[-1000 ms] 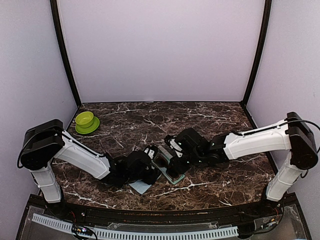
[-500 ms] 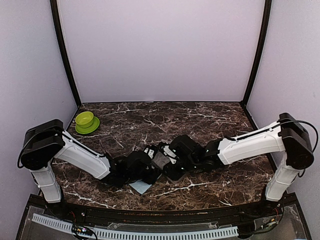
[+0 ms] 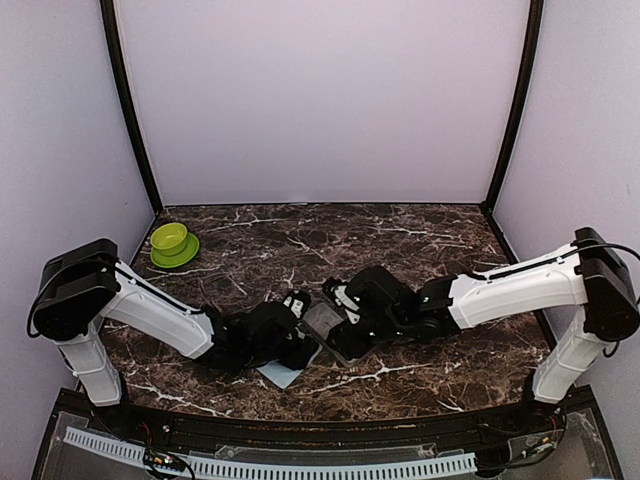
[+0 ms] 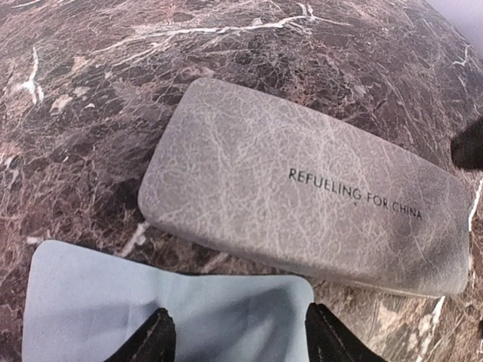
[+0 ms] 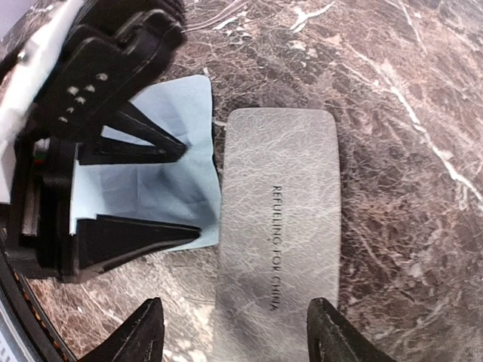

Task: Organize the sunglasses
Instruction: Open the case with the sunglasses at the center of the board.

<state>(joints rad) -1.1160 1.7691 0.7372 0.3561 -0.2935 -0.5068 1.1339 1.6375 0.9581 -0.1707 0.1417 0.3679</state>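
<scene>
The sunglasses are not in view. A grey case (image 3: pixel 322 320) printed "REFUELING FOR CHINA" lies shut at the table's middle front; it also shows in the left wrist view (image 4: pixel 302 188) and the right wrist view (image 5: pixel 279 226). A pale blue cloth (image 4: pixel 151 302) lies flat against the case's near side, and also shows in the right wrist view (image 5: pixel 151 173). My left gripper (image 4: pixel 238 343) is open, low over the cloth, fingers astride its corner. My right gripper (image 5: pixel 238 335) is open and empty, above one end of the case.
A green bowl on a green saucer (image 3: pixel 172 243) stands at the far left of the dark marble table (image 3: pixel 420 240). Both arms meet closely at the case, the left gripper's fingers (image 5: pixel 136 143) a short way from the right gripper. Purple walls enclose the table.
The case stood open with its teal lining showing a second ago; now it is shut. The right gripper swung left over it, then drew back slightly. The left arm barely moved.
</scene>
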